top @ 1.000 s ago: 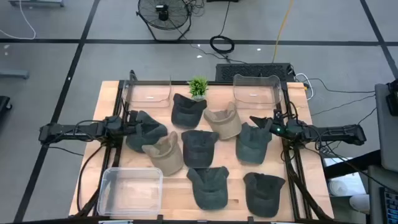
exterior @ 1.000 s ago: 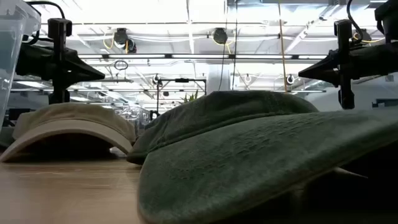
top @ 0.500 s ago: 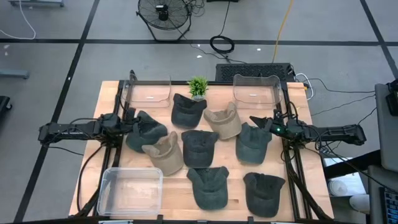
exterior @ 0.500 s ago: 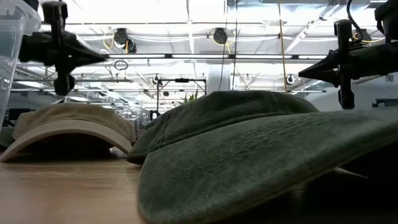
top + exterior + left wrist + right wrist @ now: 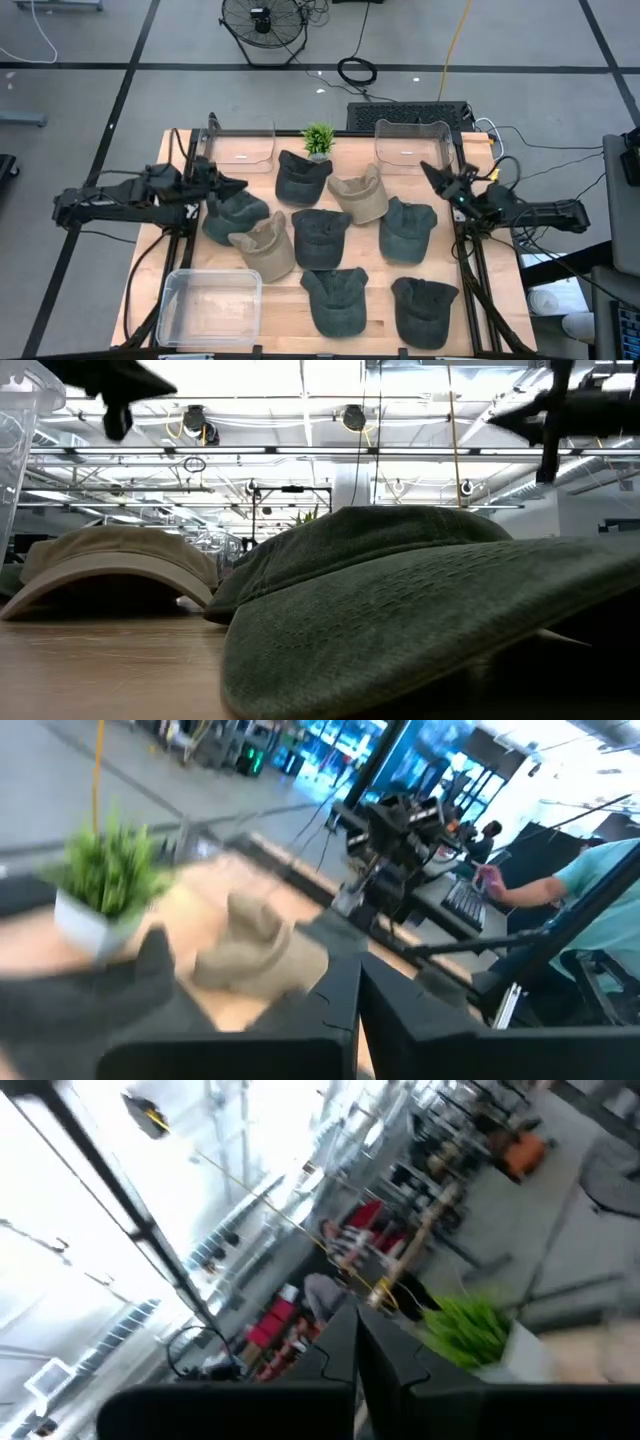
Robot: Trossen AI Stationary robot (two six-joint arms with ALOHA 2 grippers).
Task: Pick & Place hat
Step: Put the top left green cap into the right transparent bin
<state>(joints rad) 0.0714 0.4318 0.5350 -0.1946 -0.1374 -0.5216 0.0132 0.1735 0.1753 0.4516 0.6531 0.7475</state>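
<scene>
Several hats, dark green and tan, lie crown up on the wooden table (image 5: 380, 305). Among them are a dark hat (image 5: 232, 210) at the left, a tan hat (image 5: 265, 245) beside it and a dark hat (image 5: 405, 230) at the right. My left gripper (image 5: 238, 185) hangs shut above the left dark hat, and the left wrist view shows its fingers (image 5: 340, 995) closed with nothing between them. My right gripper (image 5: 425, 168) hangs shut above the table's right side, beyond the right dark hat, and its fingers (image 5: 345, 1340) are also closed on nothing.
Two clear bins (image 5: 240, 150) (image 5: 412, 145) stand at the far edge with a small potted plant (image 5: 318, 140) between them. A third clear bin (image 5: 210, 305) sits at the near left corner. A person (image 5: 590, 910) shows beyond the table in the left wrist view.
Both grippers have risen well above the hats, staying shut. My left gripper has gone up. My right gripper has gone up and toward the far edge, its tip now slanting toward the far left. No hat has moved.
</scene>
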